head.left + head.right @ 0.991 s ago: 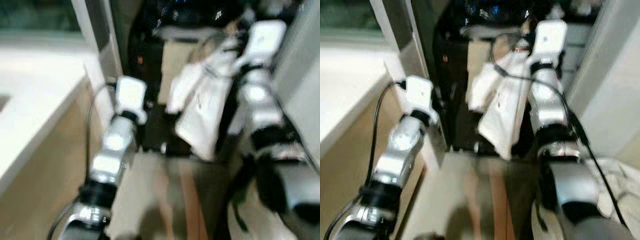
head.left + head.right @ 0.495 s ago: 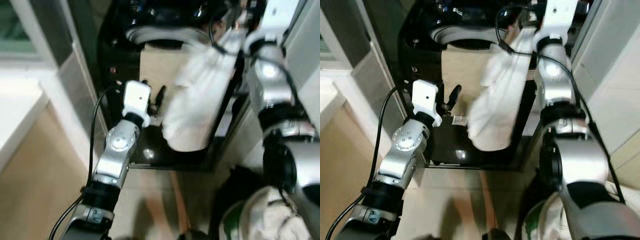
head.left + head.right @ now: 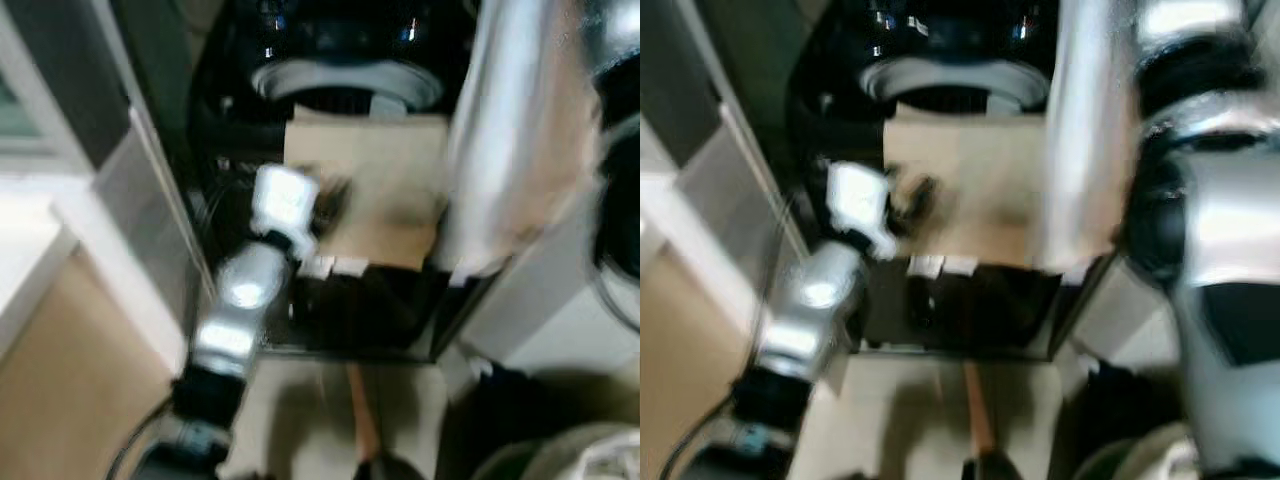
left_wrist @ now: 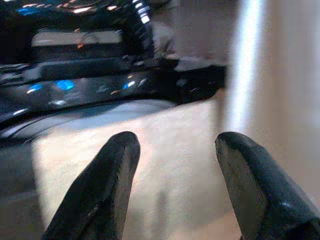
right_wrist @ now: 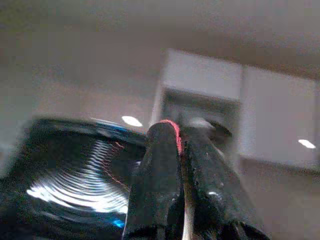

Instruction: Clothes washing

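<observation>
My right claw (image 5: 182,150) pinches the pale garment (image 3: 500,140) high beside the black washer (image 3: 340,60), my left claw (image 4: 175,185) spread; I should carry it squarely over the drum before letting go.

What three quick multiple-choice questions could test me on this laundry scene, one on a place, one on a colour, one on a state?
1. Where is the robot's left tool?
A. in front of the beige cardboard sheet on the washer
B. on the white counter
C. on the floor

2. What colour is the top-loading washing machine?
A. red
B. glossy black
C. yellow

3. How do the left tool's two black fingers stand?
A. pressed together
B. apart
C. clamped on a cup

Answers: 1 A, the head views show it before the beige cardboard sheet. 2 B, its body is dark and shiny. 3 B, the left wrist view shows a wide gap between them.
</observation>
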### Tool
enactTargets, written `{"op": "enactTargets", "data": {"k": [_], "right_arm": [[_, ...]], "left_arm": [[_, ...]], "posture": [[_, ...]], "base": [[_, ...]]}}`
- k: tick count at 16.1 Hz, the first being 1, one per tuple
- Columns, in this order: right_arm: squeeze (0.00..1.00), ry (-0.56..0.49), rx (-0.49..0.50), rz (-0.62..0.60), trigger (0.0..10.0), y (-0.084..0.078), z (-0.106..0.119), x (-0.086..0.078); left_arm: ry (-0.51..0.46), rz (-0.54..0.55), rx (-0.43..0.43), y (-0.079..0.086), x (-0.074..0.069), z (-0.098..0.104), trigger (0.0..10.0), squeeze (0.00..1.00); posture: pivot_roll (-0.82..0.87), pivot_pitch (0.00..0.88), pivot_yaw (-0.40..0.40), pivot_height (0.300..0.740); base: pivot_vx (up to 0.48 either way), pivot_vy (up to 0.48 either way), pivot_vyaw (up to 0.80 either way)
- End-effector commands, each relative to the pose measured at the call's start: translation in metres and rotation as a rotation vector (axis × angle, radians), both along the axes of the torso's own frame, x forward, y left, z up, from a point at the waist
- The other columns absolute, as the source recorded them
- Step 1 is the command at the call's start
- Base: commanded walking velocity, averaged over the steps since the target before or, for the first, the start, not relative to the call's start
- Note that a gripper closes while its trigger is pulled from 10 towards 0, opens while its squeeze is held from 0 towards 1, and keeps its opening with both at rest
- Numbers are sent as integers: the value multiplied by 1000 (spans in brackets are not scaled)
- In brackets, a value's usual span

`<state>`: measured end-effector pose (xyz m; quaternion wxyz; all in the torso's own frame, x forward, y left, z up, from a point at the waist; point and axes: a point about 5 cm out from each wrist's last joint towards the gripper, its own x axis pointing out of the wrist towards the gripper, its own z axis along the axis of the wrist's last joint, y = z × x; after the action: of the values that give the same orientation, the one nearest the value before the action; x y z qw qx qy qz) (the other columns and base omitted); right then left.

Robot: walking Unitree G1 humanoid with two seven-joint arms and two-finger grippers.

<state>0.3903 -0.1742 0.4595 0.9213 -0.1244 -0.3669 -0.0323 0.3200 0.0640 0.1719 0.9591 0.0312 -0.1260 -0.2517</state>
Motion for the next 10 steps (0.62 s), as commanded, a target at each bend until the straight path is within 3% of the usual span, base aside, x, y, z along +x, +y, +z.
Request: {"op": "enactTargets", "data": {"k": [1, 6, 7, 8, 9, 10], "right_arm": [[0, -30, -60, 2, 0, 19, 19, -6], [0, -21, -126, -150, 0, 16, 34, -10], [0, -61, -180, -241, 0, 16, 44, -15], [0, -49, -265, -323, 0, 18, 38, -11], [0, 79, -247, -297, 0, 16, 14, 2], [0, 245, -131, -203, 0, 13, -20, 17]], "left_arm": [[-42, -13, 1, 3, -1, 10, 10000, 0], [-75, -58, -1, -2, -11, 16, 10000, 0], [-77, -57, 5, -2, -14, 15, 10000, 0], [-84, -56, 2, -2, -17, 15, 10000, 0], [-86, -39, -4, -2, -17, 16, 10000, 0], [-79, -18, -11, -1, -17, 16, 10000, 0]], "posture": [[-68, 0, -33, 724], [-14, 0, -72, 724], [7, 0, -90, 724], [14, 0, -99, 724], [21, 0, -109, 724], [24, 0, -114, 724]], "base": [[480, 0, 0], [480, 0, 0], [480, 0, 0], [480, 0, 0], [480, 0, 0], [0, 0, 0]]}}
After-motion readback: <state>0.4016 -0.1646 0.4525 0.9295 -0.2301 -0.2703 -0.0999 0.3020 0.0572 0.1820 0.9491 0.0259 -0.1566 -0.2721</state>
